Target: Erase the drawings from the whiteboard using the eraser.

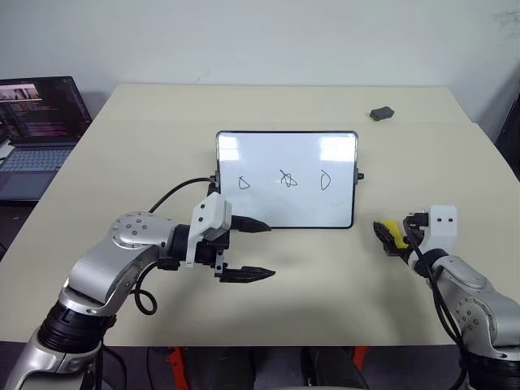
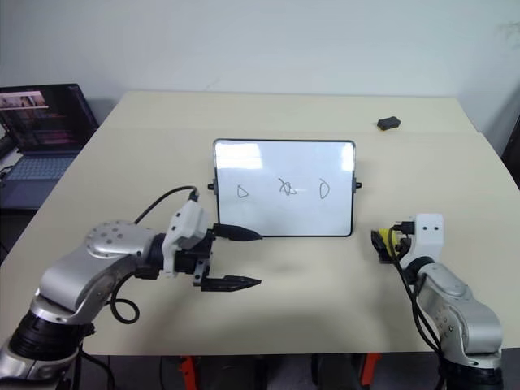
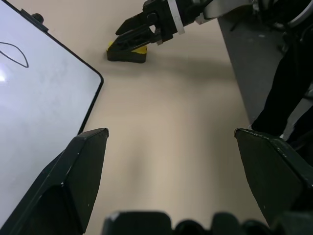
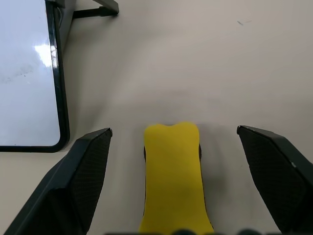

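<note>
**Right gripper poised over the eraser, grasp still to be made**

Beige table [image 1: 268, 309] spreads under a plain pale wall, with the whiteboard [image 1: 286, 180] standing propped near its middle and the drawings [image 1: 284, 180] intact in a row across it. To the board's right, near the table's front edge, the eraser [image 4: 172, 176] lies flat, yellow top up. The right gripper [image 4: 173, 147] has its fingers spread wide, one on each side of the block, holding nothing. The left gripper [image 1: 253, 250] hangs open and empty just in front of the board's lower left corner. To do this step well, I judge the right gripper should sink until its pads flank the block's long sides, then close squarely so the eraser does not twist.
</note>
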